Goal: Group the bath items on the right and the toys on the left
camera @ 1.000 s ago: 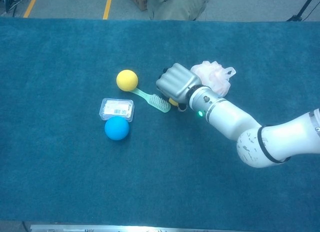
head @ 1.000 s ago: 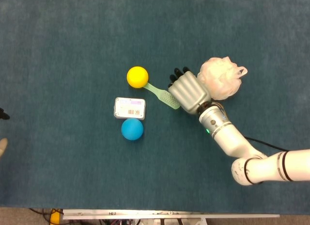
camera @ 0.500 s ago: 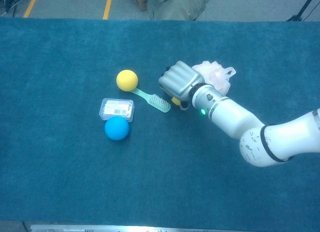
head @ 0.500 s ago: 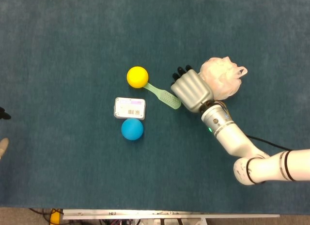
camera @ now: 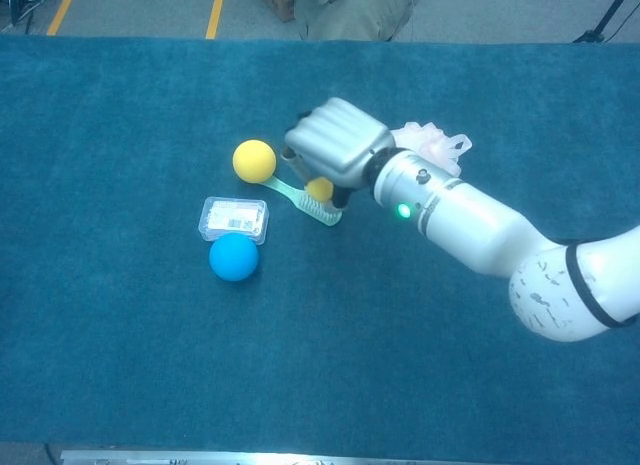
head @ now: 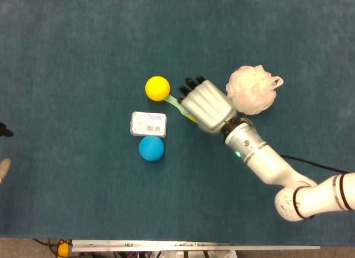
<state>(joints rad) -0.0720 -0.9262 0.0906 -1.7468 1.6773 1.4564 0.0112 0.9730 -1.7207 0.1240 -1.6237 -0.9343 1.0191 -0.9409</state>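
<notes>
My right hand (head: 205, 105) (camera: 335, 147) hovers palm down over the head of a pale green toothbrush (head: 174, 100) (camera: 286, 191). A small yellow object (camera: 320, 189) sits tucked under its palm and moves with it. The brush handle touches a yellow ball (head: 157, 87) (camera: 254, 160). A clear soap box (head: 148, 124) (camera: 234, 217) lies left of the brush, with a blue ball (head: 151, 148) (camera: 234, 257) against its near side. A pale pink bath pouf (head: 253, 90) (camera: 440, 145) rests just right of the hand. Only the fingertips of the left hand show.
The blue cloth table (head: 83, 52) stretches wide to the left and far side of the items. My right forearm (head: 266, 163) crosses the near right area. A small dark tip (head: 3, 130) pokes in at the left edge of the head view.
The right hand has swung left from beside the pouf and risen, and it now covers the toothbrush head. The small yellow object travelled with it. The balls, box and pouf stayed put.
</notes>
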